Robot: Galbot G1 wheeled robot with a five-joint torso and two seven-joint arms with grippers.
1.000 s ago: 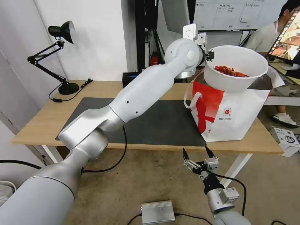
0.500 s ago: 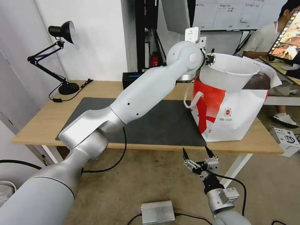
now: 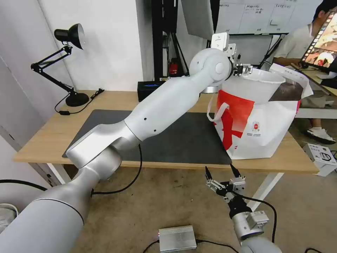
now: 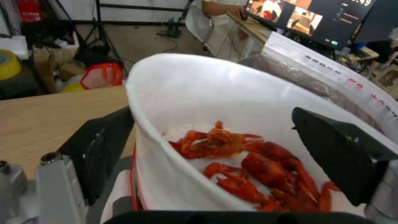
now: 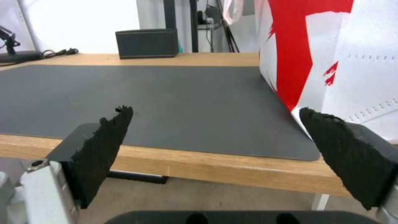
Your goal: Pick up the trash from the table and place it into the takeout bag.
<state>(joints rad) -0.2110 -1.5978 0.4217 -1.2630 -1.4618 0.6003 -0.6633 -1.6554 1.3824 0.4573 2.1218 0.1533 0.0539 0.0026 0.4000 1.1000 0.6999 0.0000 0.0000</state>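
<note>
Table (image 3: 45,137): long light-wood top w/ white legs, big dark grey mat (image 3: 182,137) across the middle; seen edge-on from the right wrist cam too.
Left arm (image 3: 158,105): stretched up & over the mat, from the robot's left shoulder to the bag's top.
Takeout bag (image 3: 270,130): boxy red/white, upright on the table's right end, its base lapping the mat's right edge; silver lining visible at the open mouth, white strap handle hanging on the near-left side, small red logo on the front.
Bowl (image 3: 254,86): white, round, sunk partway into the bag's mouth, rim above the bag edge and tilted, lower toward the right. Left wrist cam shows red crayfish shells (image 4: 253,168) piled at the bottom on white paper.
Desk lamp (image 3: 65,63): black, far-left corner of the table, well apart from the bag.
Black box (image 3: 149,88): small, at the table's back edge behind the mat.
Left gripper (image 3: 242,68): at the bowl's near-left rim. Jaws spread wide in the wrist cam: one finger outside the wall, the other inside the bowl, gap showing on both sides, so not pinching the rim.
Right gripper (image 3: 224,175): low, just in front of the table's front edge, near the bag's corner, pointing up. Jaws apart, nothing between them; wrist cam looks between its fingers at mat & bag side.
</note>
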